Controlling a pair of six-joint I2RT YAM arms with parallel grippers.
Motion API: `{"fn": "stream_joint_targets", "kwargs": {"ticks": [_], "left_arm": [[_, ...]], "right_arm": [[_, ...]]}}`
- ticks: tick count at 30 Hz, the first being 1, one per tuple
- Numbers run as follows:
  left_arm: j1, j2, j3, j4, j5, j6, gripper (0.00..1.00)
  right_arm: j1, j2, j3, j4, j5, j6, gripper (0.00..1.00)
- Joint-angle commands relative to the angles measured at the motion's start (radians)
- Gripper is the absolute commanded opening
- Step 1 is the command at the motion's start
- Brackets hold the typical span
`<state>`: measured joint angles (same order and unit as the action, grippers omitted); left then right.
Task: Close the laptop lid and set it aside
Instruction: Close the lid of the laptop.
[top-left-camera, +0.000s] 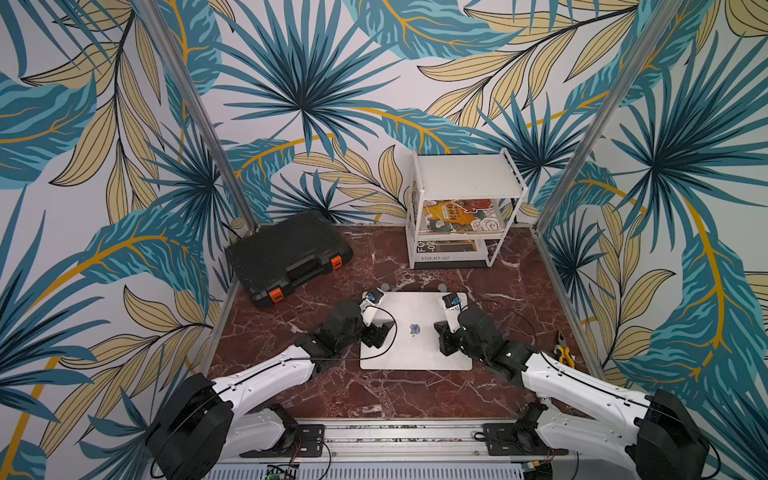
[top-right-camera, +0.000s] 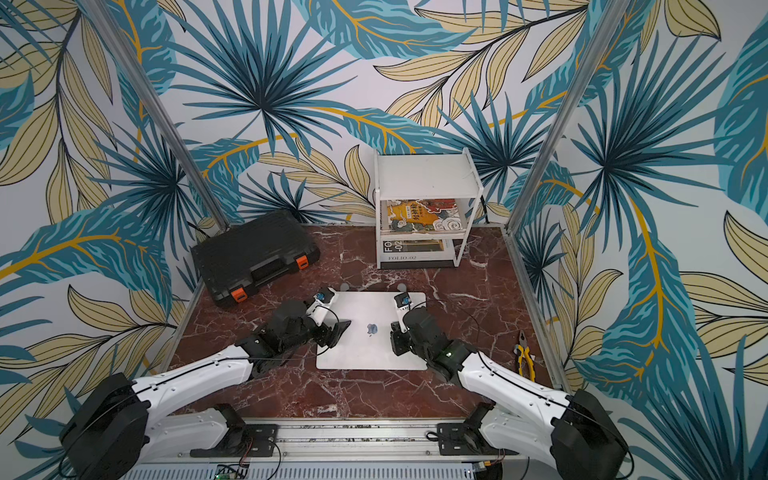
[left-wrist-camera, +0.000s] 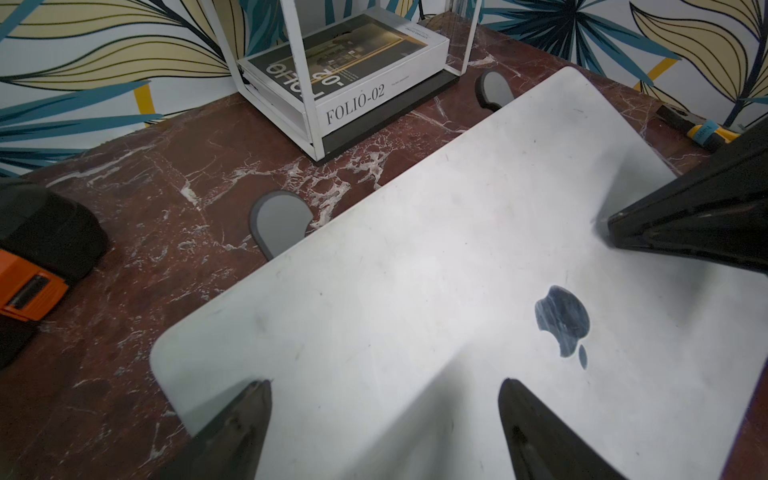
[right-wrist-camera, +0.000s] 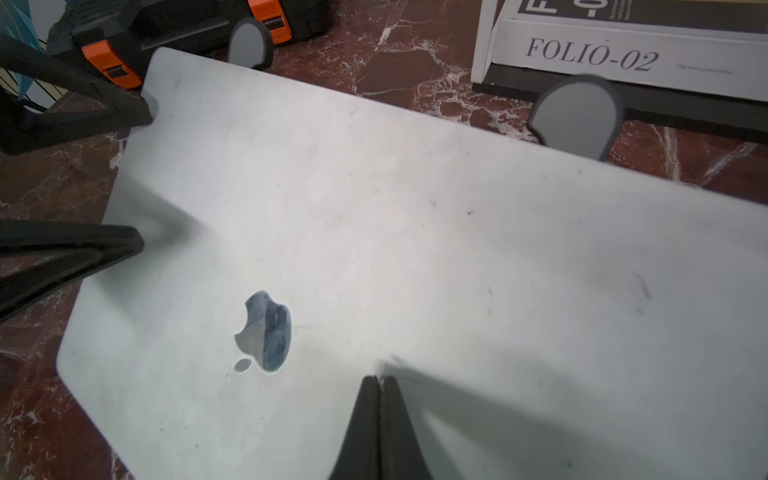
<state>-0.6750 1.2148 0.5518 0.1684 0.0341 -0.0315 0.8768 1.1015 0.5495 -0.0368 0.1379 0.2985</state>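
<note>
Since the laptop lid looks flat down, I judge that setting the laptop aside is the step in hand; it lies on a stand in front of the shelf rack. My left fingers are spread, tips at the lid. My right fingers are pinched together, grasping nothing, tips beside the apple logo. I'd press evenly and slide slowly, clear of the rack. A box inside it reads "FOLIO-02".
</note>
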Motion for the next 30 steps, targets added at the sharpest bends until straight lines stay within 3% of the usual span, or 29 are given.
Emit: {"fn": "stream_joint_targets", "kwargs": {"ticks": [1,10,17,22,30], "left_arm": [[0.01,0.045,-0.011,-0.006,0.001,-0.03,0.88],[0.011,0.077,0.008,-0.047,-0.027,-0.04,0.85],[0.015,0.033,0.038,-0.094,-0.003,-0.051,0.86],[0.045,-0.073,0.065,-0.171,0.023,-0.049,0.89],[0.206,-0.268,0.042,-0.166,0.139,-0.064,0.94]], "right_arm": [[0.003,0.036,-0.015,0.044,0.012,0.028,0.01],[0.003,0.063,-0.016,0.073,0.023,0.05,0.01],[0.002,-0.02,-0.008,0.0,0.064,0.043,0.05],[0.001,-0.118,0.017,-0.09,0.092,0.029,0.22],[-0.061,-0.2,0.156,-0.289,0.118,0.044,0.42]]}}
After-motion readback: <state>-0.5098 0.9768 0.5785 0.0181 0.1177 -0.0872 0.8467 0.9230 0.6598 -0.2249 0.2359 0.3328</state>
